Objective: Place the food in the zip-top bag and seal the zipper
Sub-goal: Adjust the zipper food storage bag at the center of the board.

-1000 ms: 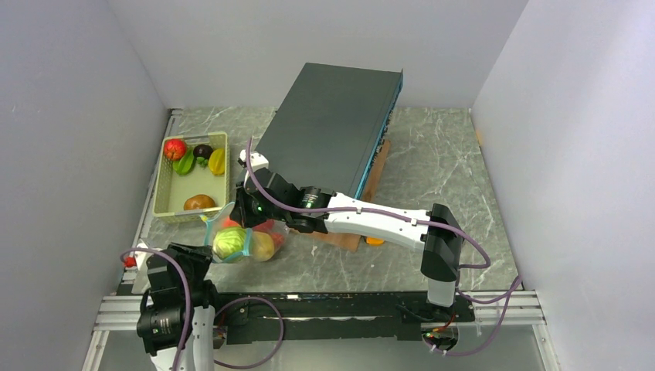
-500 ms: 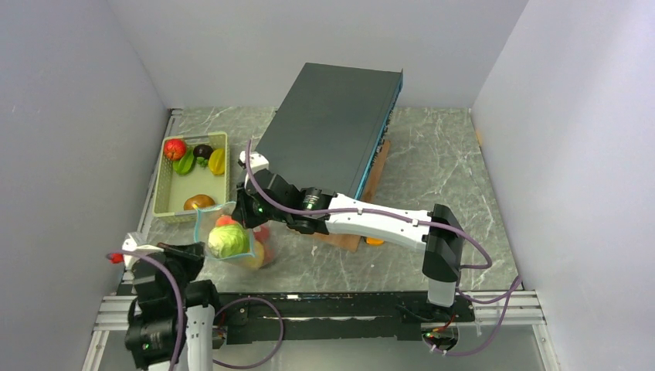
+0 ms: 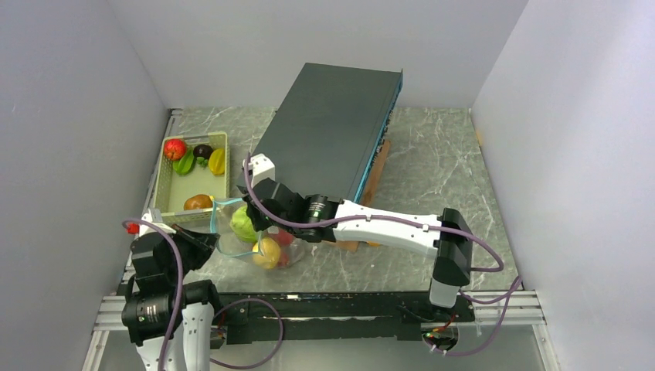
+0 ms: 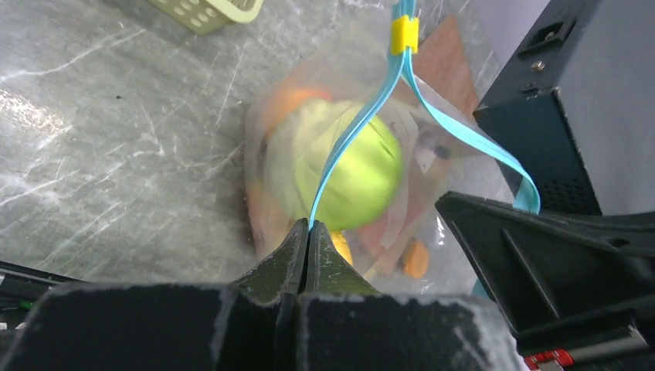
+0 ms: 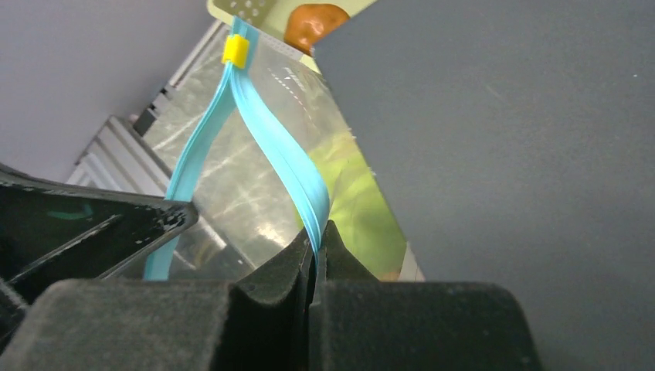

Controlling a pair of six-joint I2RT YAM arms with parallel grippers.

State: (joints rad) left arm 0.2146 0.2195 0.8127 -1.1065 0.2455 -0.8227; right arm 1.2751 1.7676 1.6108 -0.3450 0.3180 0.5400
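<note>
Left wrist view: the left gripper, jaws pressed together, pinches one lip of the teal zipper. From the yellow slider the two lips part, so the mouth of the bag stands open. The other lip runs down to the right, towards a black gripper body. Inside the clear film lie a green ball and, lower, an orange piece. A corner of the basket shows at the top, the marble table at left, and the dark slab at right. Right wrist view: the right gripper is likewise clamped tight on the second lip. The first lip drops away beside the left gripper's black body. A brown piece in the basket shows beyond the slider, and the slab fills the right side. Top view: the bag is held between the two grippers, just in front of the basket and beside the slab's near corner. It also holds a yellow piece and a red piece below the green ball. In the basket are an apple and a purple piece at the far end, with the brown piece at the near end.
</note>
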